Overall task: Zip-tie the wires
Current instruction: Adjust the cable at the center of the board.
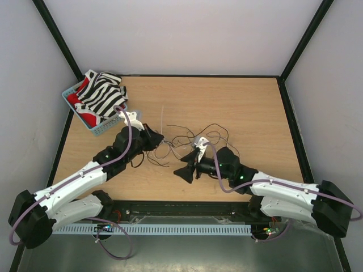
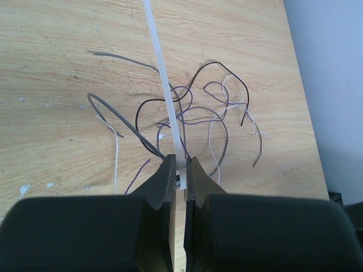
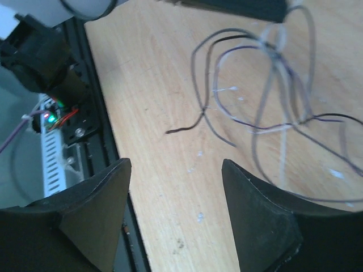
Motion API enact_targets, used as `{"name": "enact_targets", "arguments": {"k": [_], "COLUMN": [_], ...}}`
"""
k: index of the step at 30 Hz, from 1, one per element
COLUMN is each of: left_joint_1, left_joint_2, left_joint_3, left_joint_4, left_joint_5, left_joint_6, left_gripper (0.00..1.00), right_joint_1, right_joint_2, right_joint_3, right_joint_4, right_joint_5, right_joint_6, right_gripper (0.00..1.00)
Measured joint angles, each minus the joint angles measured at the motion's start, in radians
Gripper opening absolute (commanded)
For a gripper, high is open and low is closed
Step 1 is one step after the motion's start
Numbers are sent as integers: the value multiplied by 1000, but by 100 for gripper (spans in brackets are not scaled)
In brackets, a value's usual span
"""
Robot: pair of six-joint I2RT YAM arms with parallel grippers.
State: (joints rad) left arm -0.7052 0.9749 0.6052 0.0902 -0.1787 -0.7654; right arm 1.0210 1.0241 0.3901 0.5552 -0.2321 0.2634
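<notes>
The wires (image 1: 190, 140) hang as a loose tangle of thin dark, purple and pale strands from my left gripper, above the wooden table's middle. My left gripper (image 1: 161, 137) is at the tangle's left edge, shut on a white zip tie (image 2: 163, 85). The tie's strap runs up and away from the jaws across the wires (image 2: 195, 113); in the top view it shows as a thin pale line (image 1: 161, 120). My right gripper (image 1: 184, 164) is open and empty, hovering near the table's front edge. In the right wrist view the wires (image 3: 272, 96) hang beyond its gripper (image 3: 176, 170).
A blue basket (image 1: 101, 129) holding a zebra-striped cloth (image 1: 103, 93) and something red stands at the table's back left, close to my left arm. The black front rail (image 3: 96, 113) and electronics below it lie along the table's front edge.
</notes>
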Motion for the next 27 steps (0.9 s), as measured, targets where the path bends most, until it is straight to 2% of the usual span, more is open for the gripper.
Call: {"name": "enact_targets", "arguments": {"k": [5, 9, 12, 17, 23, 27], "left_joint_1": [24, 39, 43, 55, 78, 85], "left_joint_2": [-19, -34, -45, -67, -79, -82], "left_joint_3": [1, 6, 17, 21, 21, 21], "left_joint_4": [-6, -17, -30, -40, -72, -82], "left_joint_5": [66, 139, 195, 284, 343, 365], "left_joint_6": [80, 141, 187, 251, 278, 288], "left_gripper": [0, 0, 0, 0, 0, 0], "right_joint_1": [-112, -207, -226, -233, -284, -294], "right_joint_2": [-88, -23, 67, 178, 219, 232], "right_joint_3": [11, 76, 142, 196, 219, 241], "right_joint_4": [-124, -183, -195, -187, -156, -133], "right_joint_5": [35, 18, -15, -48, -102, -156], "right_joint_6": [-42, -39, -34, -43, -85, -115], "right_gripper": [66, 61, 57, 57, 56, 59]}}
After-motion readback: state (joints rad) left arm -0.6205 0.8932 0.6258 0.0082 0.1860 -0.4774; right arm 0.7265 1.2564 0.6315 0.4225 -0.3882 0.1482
